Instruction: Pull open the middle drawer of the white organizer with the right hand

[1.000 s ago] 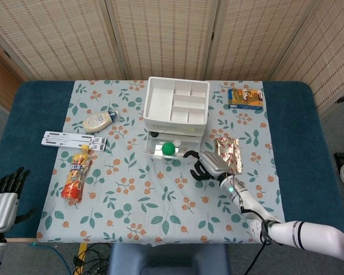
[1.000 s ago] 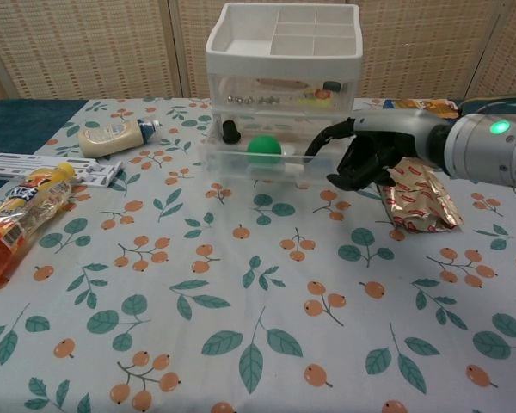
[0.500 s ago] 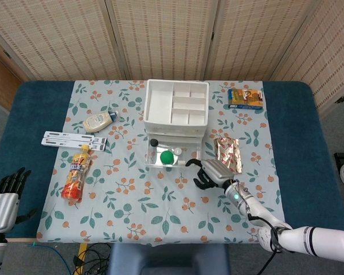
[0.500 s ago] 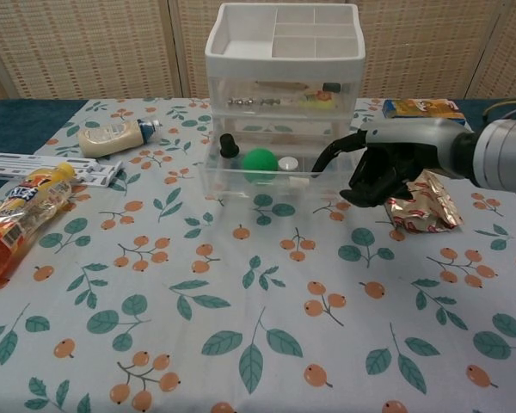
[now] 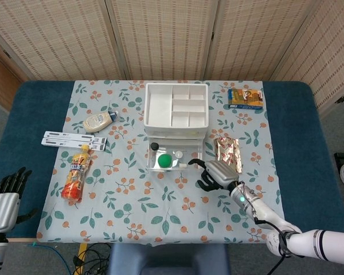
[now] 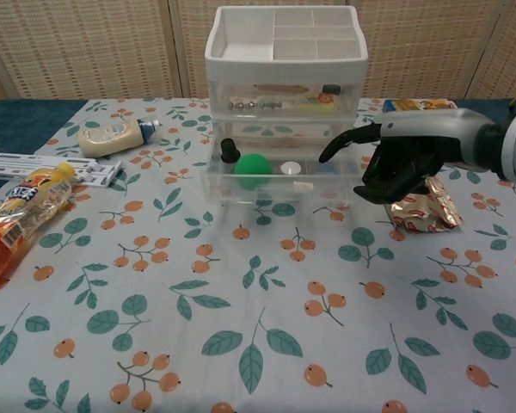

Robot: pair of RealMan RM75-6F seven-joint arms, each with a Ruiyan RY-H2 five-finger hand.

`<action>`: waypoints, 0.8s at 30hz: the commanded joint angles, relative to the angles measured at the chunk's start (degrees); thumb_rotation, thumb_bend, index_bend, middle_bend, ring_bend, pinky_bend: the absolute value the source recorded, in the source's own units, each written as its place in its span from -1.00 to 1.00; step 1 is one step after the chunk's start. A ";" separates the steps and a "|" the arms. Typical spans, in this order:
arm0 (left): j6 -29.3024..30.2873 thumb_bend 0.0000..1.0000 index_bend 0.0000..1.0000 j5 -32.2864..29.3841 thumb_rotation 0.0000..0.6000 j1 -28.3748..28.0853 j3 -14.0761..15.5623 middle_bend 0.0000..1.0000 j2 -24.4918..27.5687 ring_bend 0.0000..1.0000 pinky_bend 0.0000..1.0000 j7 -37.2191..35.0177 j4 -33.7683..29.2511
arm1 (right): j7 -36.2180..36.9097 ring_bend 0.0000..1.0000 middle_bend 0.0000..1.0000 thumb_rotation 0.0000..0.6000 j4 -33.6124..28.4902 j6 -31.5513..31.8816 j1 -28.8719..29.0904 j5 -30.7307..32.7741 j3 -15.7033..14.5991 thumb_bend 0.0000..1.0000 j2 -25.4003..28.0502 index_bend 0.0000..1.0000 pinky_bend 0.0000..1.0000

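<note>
Drawer [image 6: 279, 182] — pulled out, beside right robot hand [image 6: 400, 163]

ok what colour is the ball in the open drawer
Green. The ball shows best in the chest view, through the clear drawer front.

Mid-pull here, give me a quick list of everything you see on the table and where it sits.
white organizer: one, white, back centre of the cloth
bottom drawer: one, clear, pulled out toward the front
green ball: one, green, in the open drawer
mayonnaise bottle: one, cream, left of the organizer
white strips: two, white, far left
orange drink bottle: one, orange, lying front left
gold foil packet: one, gold, right of the drawer
snack box: one, yellow and blue, back right
left hand: at the table's left front edge, holding nothing
right hand: at the drawer's right front corner
</note>
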 commanded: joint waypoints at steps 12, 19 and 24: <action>0.38 -0.73 -0.84 0.49 1.00 0.11 0.09 -0.87 0.04 -0.79 -0.78 -0.24 -0.28 | -5.07 0.75 0.67 1.00 -8.32 1.78 1.24 -7.25 0.92 -0.12 9.07 -0.90 0.77; 0.48 -0.73 -0.84 0.16 1.00 0.40 0.15 -0.87 -0.19 -0.79 -0.78 -0.84 0.29 | -17.11 0.73 0.67 1.00 -5.41 3.46 6.23 -4.72 1.47 -0.41 7.44 -0.38 0.86; 0.52 -0.73 -0.84 0.07 1.00 0.46 0.08 -0.87 -0.26 -0.79 -0.78 -1.21 0.71 | -24.98 0.75 0.70 1.00 -2.01 3.67 9.81 -2.51 0.60 -0.60 4.32 -0.37 0.93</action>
